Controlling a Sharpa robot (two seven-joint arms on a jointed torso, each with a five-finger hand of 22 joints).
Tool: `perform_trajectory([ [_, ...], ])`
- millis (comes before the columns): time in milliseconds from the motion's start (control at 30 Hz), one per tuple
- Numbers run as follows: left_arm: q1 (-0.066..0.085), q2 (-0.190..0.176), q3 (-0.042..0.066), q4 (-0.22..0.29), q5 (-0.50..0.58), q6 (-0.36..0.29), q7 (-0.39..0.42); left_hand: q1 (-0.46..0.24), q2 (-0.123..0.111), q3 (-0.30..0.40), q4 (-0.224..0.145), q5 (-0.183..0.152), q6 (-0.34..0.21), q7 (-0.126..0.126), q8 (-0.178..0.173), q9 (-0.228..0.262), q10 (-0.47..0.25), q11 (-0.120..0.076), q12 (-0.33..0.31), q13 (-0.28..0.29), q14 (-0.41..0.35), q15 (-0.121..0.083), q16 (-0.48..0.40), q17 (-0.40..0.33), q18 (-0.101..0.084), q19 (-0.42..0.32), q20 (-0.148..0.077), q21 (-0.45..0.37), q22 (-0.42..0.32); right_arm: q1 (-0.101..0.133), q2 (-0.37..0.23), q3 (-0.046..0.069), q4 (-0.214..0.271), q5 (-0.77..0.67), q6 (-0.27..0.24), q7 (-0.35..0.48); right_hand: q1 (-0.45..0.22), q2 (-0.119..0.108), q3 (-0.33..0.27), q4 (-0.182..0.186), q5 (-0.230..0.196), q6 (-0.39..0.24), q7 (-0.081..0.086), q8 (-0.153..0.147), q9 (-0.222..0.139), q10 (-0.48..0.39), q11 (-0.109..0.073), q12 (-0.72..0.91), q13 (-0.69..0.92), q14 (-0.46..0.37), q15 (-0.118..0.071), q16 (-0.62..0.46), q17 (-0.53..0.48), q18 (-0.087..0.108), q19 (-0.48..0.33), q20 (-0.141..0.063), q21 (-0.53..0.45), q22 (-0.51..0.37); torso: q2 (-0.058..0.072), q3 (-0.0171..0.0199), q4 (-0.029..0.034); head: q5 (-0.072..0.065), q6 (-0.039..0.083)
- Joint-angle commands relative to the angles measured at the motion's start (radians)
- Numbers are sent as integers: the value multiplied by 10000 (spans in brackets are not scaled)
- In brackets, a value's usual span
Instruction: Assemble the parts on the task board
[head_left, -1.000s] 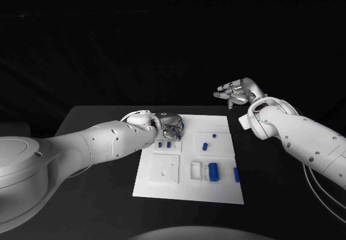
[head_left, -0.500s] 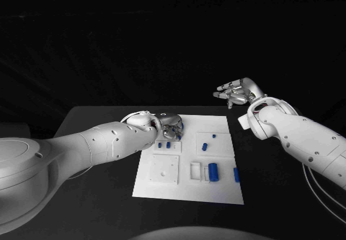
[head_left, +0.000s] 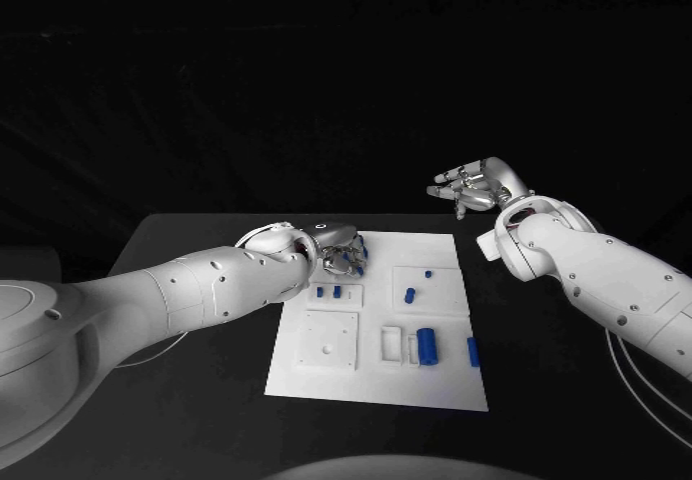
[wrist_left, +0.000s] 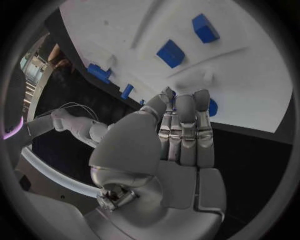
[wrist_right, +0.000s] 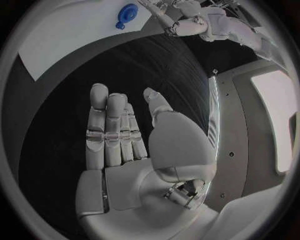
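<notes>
The white task board lies mid-table with blue parts on it: two small ones, an oblong one, a thick cylinder and a slim piece. My left hand hovers low over the board's far left corner. In the left wrist view its fingers are curled and close together over the board, their tips next to a round blue part that they partly hide. That round part sits on the board near the corner. My right hand is raised beyond the board's far right, fingers straight and empty.
The board has a square raised plate at its near left and a white slot block beside the cylinder. Two blue blocks stand in recesses ahead of my left hand. Black table surrounds the board.
My left arm has shifted slightly while its hand stays over the board's far left corner. The right hand has not moved.
</notes>
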Motion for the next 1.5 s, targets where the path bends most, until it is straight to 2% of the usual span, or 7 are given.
perform_trajectory([
  [33,58,-145,112,198,458,-288,44,-50,81,-43,14,-2,70,1,30,4,26,31,-32,16,48,-2,39,13,113,96,0,50,203,-5,-18,3,18,9,-5,114,-96,-24,20,25,-25,-29,50,-30,-6,41,39,-50,-15,8,83,-6,-11,185,296,57,-56,77,-7,-4,7,4,11],
  [133,143,-350,224,405,523,-236,-17,-58,78,-44,13,-2,71,-1,30,4,25,31,-32,16,48,3,36,14,123,98,7,56,199,-5,-40,3,19,9,-1,112,-96,-24,20,25,-25,-29,50,-30,-6,41,39,-50,-15,8,83,-6,-11,185,296,57,-56,77,0,-4,7,17,19],
  [267,277,-624,303,678,589,-116,-131,-71,71,-51,19,-14,72,-1,31,4,25,33,-33,16,51,8,35,15,129,96,14,59,198,-5,-68,3,18,10,1,106,-79,-28,29,47,-11,-12,46,-30,-6,37,39,-49,-30,14,82,-5,-16,187,306,56,-69,82,4,-2,3,21,9],
  [400,433,-933,328,948,618,143,-299,-82,60,-63,31,-61,61,-3,29,2,6,38,-33,15,50,15,30,15,132,88,23,56,194,-5,-100,3,22,10,7,95,-79,-28,29,47,-11,-12,46,-30,-6,37,39,-49,-30,14,82,-5,-16,187,306,56,-69,82,1,3,2,22,-4],
  [567,513,-1276,323,1146,616,401,-488,-61,53,-81,41,-118,71,-7,31,3,14,34,-32,16,57,14,37,21,133,89,27,59,195,-5,-138,3,28,10,5,82,-79,-28,29,47,-11,-12,46,-30,-6,37,39,-49,-30,14,82,-5,-16,187,306,56,-69,82,2,0,3,24,-3],
  [867,525,-1473,254,1113,555,607,-609,-46,52,-99,62,-121,69,-6,29,1,10,36,-32,16,42,14,36,23,131,81,28,60,196,-5,-130,3,40,9,3,78,-65,-33,28,45,-13,-13,48,-31,-6,33,39,-52,-37,12,82,-5,-17,187,306,57,-70,86,17,5,-18,42,6],
  [1500,309,-1506,142,1035,469,946,-660,-6,51,-128,98,-141,77,-7,30,1,6,37,-34,15,29,11,25,22,126,69,24,64,194,-5,-123,3,55,9,-3,85,-65,-33,28,45,-13,-13,48,-31,-6,33,39,-52,-37,12,82,-5,-17,187,306,57,-70,86,10,18,-23,64,-24],
])
